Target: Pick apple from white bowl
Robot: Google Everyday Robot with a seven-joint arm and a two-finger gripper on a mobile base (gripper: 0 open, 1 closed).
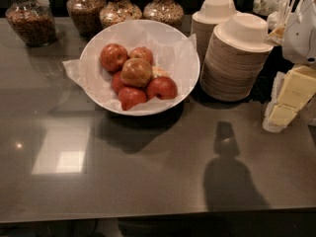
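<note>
The white bowl (185, 58), wide and lined with crumpled white paper, stands on the grey counter left of centre. Several apples lie in it. The apple (136, 71), largest and paler with a yellowish-tan blush, sits on top of the pile in the middle. Smaller, deeper red apples (161, 88) lie around it. My gripper (289, 100), cream-yellow below a white arm, hangs at the right edge of the view, well above the counter. It is well to the right of the bowl and touches nothing in it.
Two stacks of small cream disposable bowls (236, 58) stand between the white bowl and the gripper. Several glass jars of grains and nuts (32, 21) line the back edge. The grey counter (148, 172) stretches toward the front.
</note>
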